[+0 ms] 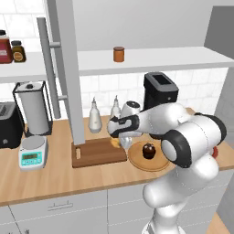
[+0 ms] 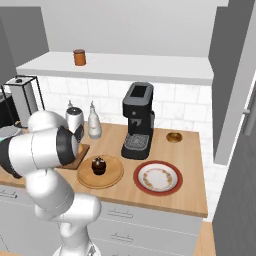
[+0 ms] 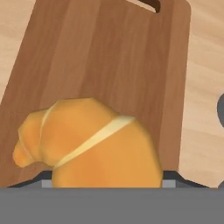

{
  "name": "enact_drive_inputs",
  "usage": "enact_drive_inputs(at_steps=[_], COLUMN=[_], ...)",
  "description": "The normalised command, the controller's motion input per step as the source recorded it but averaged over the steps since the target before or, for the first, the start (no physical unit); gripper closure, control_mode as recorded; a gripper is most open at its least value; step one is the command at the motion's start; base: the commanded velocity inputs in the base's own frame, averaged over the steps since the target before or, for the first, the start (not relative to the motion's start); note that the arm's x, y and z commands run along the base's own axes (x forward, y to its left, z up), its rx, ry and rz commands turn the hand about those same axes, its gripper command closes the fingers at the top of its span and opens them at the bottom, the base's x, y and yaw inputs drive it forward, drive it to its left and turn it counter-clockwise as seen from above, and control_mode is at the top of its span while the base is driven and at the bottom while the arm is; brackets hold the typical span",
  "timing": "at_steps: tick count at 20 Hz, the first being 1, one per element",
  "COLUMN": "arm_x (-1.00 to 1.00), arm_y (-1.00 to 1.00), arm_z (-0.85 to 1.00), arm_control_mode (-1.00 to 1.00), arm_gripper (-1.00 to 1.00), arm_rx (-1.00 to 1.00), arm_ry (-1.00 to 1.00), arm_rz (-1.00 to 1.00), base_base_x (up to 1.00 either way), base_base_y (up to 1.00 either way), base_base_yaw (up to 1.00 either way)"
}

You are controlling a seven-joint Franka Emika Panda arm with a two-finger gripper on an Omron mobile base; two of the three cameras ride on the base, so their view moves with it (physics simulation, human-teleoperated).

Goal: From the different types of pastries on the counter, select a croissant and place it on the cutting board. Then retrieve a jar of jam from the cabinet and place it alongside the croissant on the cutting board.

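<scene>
While the arm reaches low over the surface [image 1: 50,180], the step in hand looks to be setting the croissant down on the cutting board [image 1: 98,153], the landmark here. The board lies flat with its pale slot at the short end nearest the open cabinet door [image 1: 71,68]. The round light-wood plate [image 1: 137,160] sits just beside the board's other short end, carrying the dark cupcake [image 1: 148,150].

The gripper [image 1: 119,140] hangs over that plate-side end of the board, its jaws partly closed on the croissant [image 3: 89,144], which from the hand's own camera sits over the board's near end, with bare wood stretching beyond it to the slot.

To do this well, I'd say lower straight down until the pastry rests on the wood, then open gently so it doesn't roll toward the plate. Keeping it near this end leaves room for the jar of jam [image 1: 119,54], which stands on the cabinet shelf well above the board.
</scene>
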Motion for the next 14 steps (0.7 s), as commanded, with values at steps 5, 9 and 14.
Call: enact_drive_inputs(at_steps=[5,9,14], arm_x=[0.26,0.18,0.11], arm_y=[0.14,0.34,0.19], arm_z=[-0.25,-0.26,-0.38], arm_control_mode=[-1.0,-1.0,-1.0], arm_gripper=[1.0,1.0,-1.0], arm_rx=[0.0,-0.03,-0.05], arm_ry=[0.05,0.09,0.05], arm_rz=[0.11,0.13,0.09], base_base_x=[0.0,0.0,0.0], base_base_y=[0.0,0.0,0.0], base_base_yaw=[0.0,0.0,0.0])
